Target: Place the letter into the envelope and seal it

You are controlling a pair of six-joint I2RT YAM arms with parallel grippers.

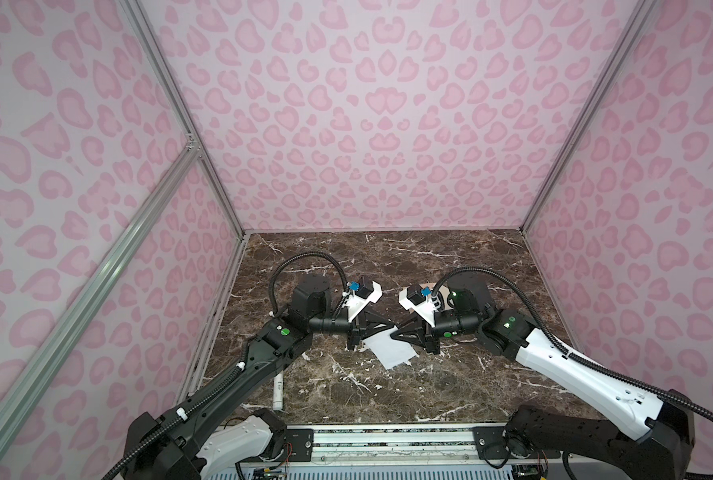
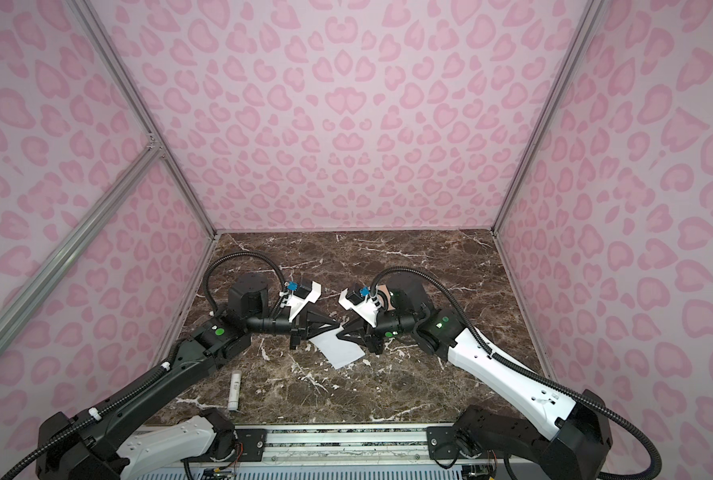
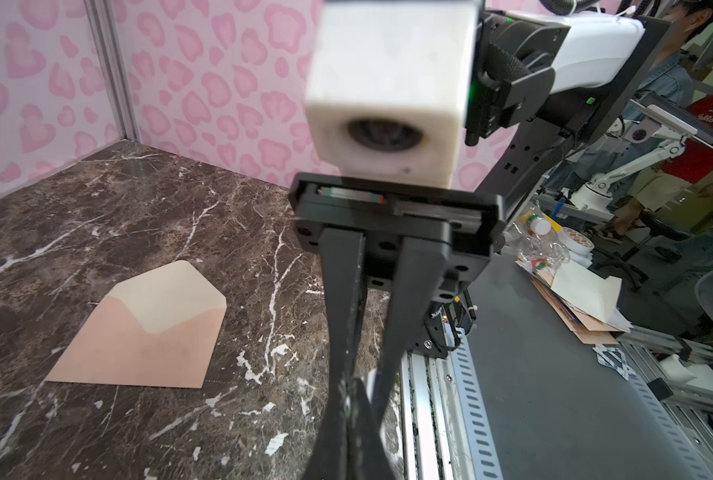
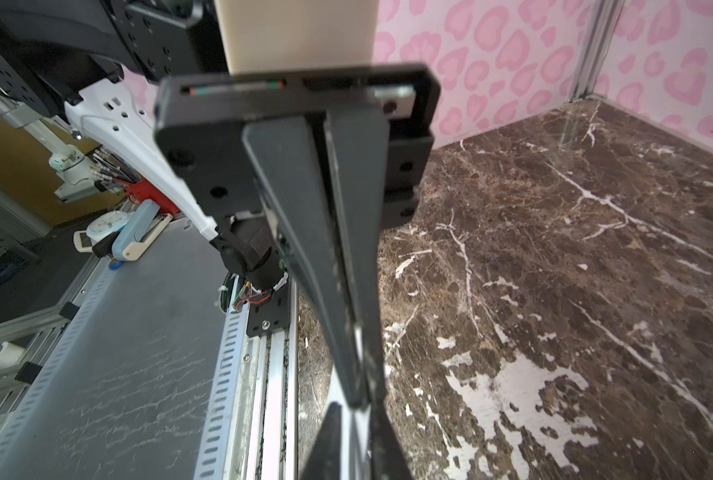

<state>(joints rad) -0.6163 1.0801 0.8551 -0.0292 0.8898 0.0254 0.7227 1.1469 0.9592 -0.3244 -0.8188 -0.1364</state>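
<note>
Insertion and sealing are both still to do: the flat white card letter [image 1: 392, 353] lies mid-frame in both top views, its upper corner met by the closed left gripper [image 1: 393, 328] and the slightly parted right gripper [image 1: 393, 336], with the peach paper envelope [image 3: 138, 345] lying apart, flap open.

envelope [image 2: 382, 290] mostly hidden behind right arm [image 2: 471, 345].

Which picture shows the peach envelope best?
The left wrist view: the whole envelope lies flat on the marble table, flap open. Both top views hide nearly all of it behind the right arm. The right wrist view misses it.
</note>
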